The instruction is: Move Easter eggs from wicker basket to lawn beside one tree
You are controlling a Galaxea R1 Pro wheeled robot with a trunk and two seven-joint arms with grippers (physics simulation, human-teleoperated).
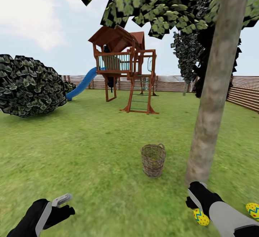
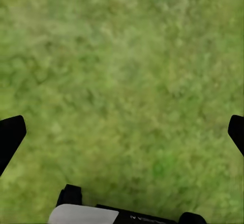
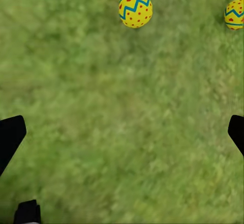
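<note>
The wicker basket (image 1: 153,160) stands upright on the lawn (image 1: 90,150), just left of the tree (image 1: 214,93) with the thick pale trunk. Two yellow Easter eggs lie on the grass near the trunk's foot: one (image 1: 200,217) beside my right gripper (image 1: 194,197), the other (image 1: 253,210) further right. In the right wrist view both eggs (image 3: 135,8) (image 3: 235,14) lie on the grass beyond the open right gripper (image 3: 122,132), which holds nothing. My left gripper (image 1: 66,204) hangs open over bare grass (image 2: 122,71). A faint yellow patch shows through the basket's weave; I cannot tell what it is.
A wooden playset (image 1: 124,68) with a blue slide (image 1: 82,84) stands mid-lawn behind the basket. A large dark bush (image 1: 28,86) sits at the left. A slatted wooden fence (image 1: 244,93) closes the back and right. Dark narrow trees (image 1: 189,61) rise near the fence.
</note>
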